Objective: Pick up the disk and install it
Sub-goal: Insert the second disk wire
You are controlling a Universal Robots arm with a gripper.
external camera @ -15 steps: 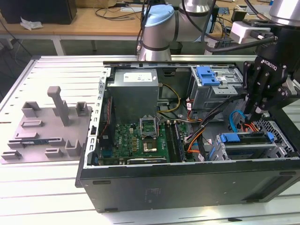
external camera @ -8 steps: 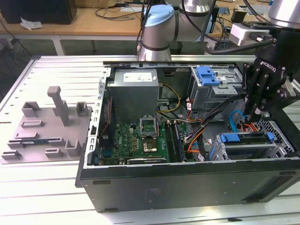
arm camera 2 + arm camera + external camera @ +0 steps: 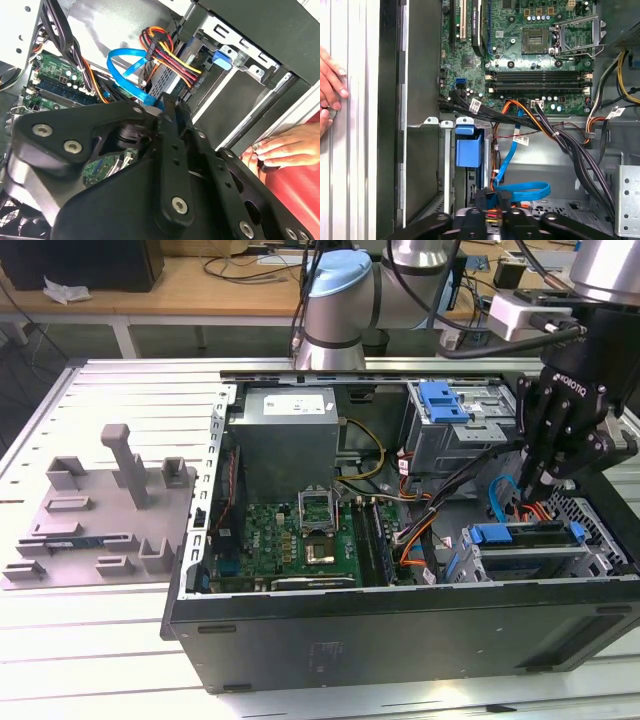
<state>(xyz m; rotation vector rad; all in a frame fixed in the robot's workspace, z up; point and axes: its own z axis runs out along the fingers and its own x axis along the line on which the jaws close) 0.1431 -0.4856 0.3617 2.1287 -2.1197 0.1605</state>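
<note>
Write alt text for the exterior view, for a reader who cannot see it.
A black end effector reaches into an open computer case at the exterior view's right, just above a drive bay with a blue-framed disk and blue cable. A green motherboard lies mid-case; a grey fixture with upright posts sits outside on the left.

Green motherboard point(image 3: 300, 535) — blue cable point(image 3: 520, 190), black gripper point(image 3: 545, 480).

Open computer case point(image 3: 400, 625), motherboard point(image 3: 290, 540), grey fixture point(image 3: 100, 510).
</note>
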